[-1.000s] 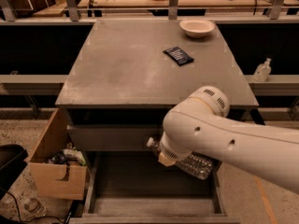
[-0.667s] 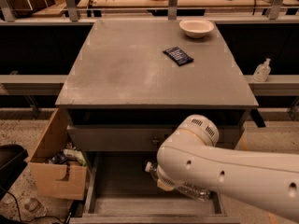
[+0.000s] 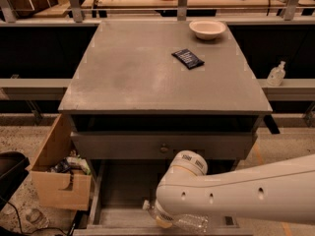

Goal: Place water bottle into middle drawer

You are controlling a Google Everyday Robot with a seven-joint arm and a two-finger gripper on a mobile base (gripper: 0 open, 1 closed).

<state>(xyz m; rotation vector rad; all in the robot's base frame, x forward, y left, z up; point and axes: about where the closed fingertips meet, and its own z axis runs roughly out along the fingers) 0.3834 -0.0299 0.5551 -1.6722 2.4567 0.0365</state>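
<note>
The water bottle (image 3: 193, 223) lies nearly flat, low in the open middle drawer (image 3: 123, 186). Its white cap (image 3: 146, 205) points left and its clear ribbed body shows under my arm. My gripper is at the bottle, hidden behind my white wrist (image 3: 172, 208) over the front of the drawer. The bottle's label is hidden. The drawer is pulled out below the cabinet and its bare grey floor shows behind the arm.
A grey drawer front with a round knob (image 3: 164, 149) sits above the open drawer. On the cabinet top (image 3: 123, 77) are a white bowl (image 3: 207, 29) and a dark packet (image 3: 187, 59). A cardboard box (image 3: 59, 183) stands left. A pump bottle (image 3: 276, 74) stands far right.
My arm has come down and forward with the bottle, from in front of the cabinet to low inside the open drawer.
</note>
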